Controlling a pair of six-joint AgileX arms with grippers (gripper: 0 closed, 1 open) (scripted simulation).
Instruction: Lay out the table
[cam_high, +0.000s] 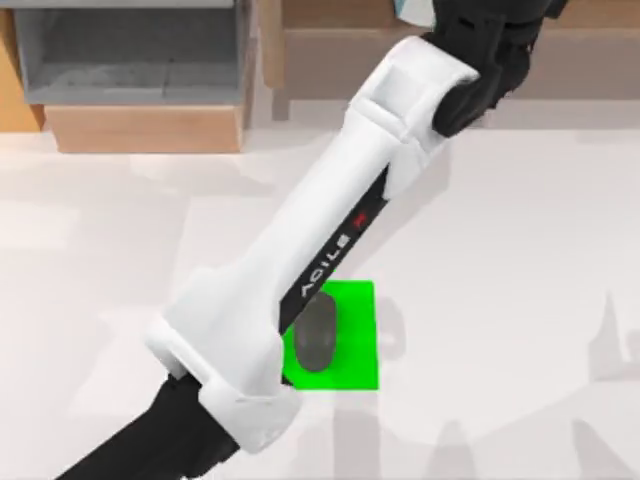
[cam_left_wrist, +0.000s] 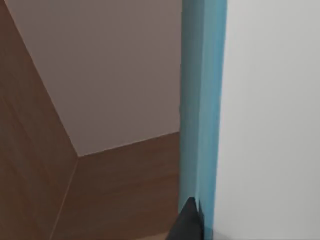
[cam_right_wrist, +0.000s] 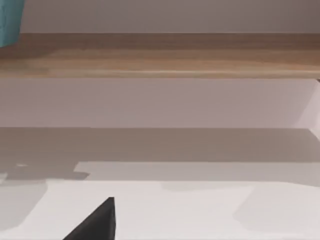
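The big white arm (cam_high: 300, 270) is closest to the camera above. It is my left arm. It starts at the near left corner and stretches across to the far side, a little right of the middle. Its black wrist (cam_high: 490, 60) ends up by the wooden shelf (cam_high: 420, 70) at the far edge. I cannot tell if the left claw is apart or together.

Under the arm lies the counter (cam_high: 520, 280). It is wide, flat and white, and it is the biggest thing here. It runs from the near edge up to the wooden units at the far side.

On the counter, near the middle, sits a small bright green mat (cam_high: 355, 330). A dark gray oval thing (cam_high: 318, 335) lies on the mat. The arm covers the left part of the mat.

At the far left stands a wooden drawer unit (cam_high: 140, 120) with a gray open box (cam_high: 130, 55) in it.

In the left wrist view, a tall blue-green upright panel (cam_left_wrist: 202, 110) stands next to a brown wooden floor (cam_left_wrist: 100, 195) and a pale wall (cam_left_wrist: 110, 70). A dark fingertip (cam_left_wrist: 189, 222) touches the foot of the panel.

In the right wrist view, a wooden board (cam_right_wrist: 160, 55) runs across, with the white counter (cam_right_wrist: 200, 215) below it. A dark fingertip (cam_right_wrist: 97, 222) pokes in over the counter. I cannot tell if the right claw is apart or together.
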